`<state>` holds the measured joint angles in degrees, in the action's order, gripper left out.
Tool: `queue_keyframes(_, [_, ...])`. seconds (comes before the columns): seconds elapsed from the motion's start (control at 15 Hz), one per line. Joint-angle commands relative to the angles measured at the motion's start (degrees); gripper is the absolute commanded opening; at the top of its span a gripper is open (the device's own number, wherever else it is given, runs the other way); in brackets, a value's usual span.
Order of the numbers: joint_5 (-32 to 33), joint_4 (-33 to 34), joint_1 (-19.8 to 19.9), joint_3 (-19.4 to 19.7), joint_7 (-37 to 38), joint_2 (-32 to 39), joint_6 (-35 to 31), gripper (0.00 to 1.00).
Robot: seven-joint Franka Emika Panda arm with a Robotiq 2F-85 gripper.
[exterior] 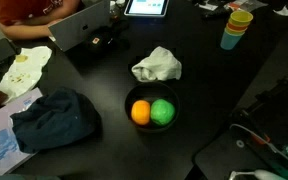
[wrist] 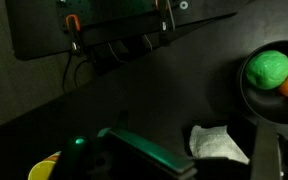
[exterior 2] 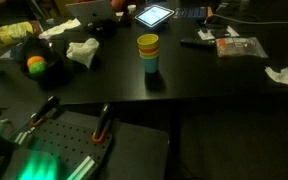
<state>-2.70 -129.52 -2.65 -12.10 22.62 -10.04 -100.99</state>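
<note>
Dark jaws, with a small green light.

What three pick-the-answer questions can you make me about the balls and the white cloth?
1. Where are the orange ball and the green ball?
A) in the black bowl
B) on the floor
C) in a box

2. How many balls lie in the bowl?
A) one
B) two
C) four

3. How does the white cloth look?
A) folded flat
B) crumpled in a heap
C) hung on a hook

Answers:
1 A, both sit side by side inside the bowl.
2 B, there is one orange and one green.
3 B, it lies bunched up beside the bowl.
</note>
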Motion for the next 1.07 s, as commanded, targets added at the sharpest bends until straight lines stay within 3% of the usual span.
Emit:
queue_keyframes(0.0, [0.2,0.2,-1.2,1.2,0.2,0.1,0.0,1.00])
queue_keyframes(0.67, [0.0,0.4,-1.4,1.0,0.3,0.2,-0.4,1.00])
queue_keyframes(1.0, [-1.0,-2.5,-3.9,-0.3,0.4,1.7,-3.3,1.00])
